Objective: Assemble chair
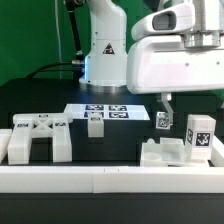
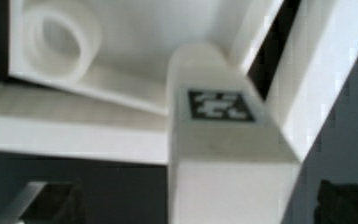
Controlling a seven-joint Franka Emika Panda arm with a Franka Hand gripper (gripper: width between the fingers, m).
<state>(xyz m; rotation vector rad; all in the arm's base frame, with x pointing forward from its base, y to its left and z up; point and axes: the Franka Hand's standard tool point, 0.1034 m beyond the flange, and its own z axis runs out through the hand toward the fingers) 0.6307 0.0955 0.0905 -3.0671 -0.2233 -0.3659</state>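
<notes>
The chair [image 1: 38, 138] lies in loose white parts across the black tabletop [image 1: 120, 138]. The fingers [image 1: 168, 102] hang spread over a tagged leg [image 2: 220, 150] toward the exterior view's right, pinching nothing. The step is likely picking up that leg: the next move calls for lowering astride it and closing.

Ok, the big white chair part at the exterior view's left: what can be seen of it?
The big chair part is matte white, plastic-looking, shaped like an arch: two blocky ends with a dark gap between. Black-and-white tags sit on its top. It rests on the black table by the white front ledge, untouched; the hand hangs apart at the exterior view's right.
</notes>
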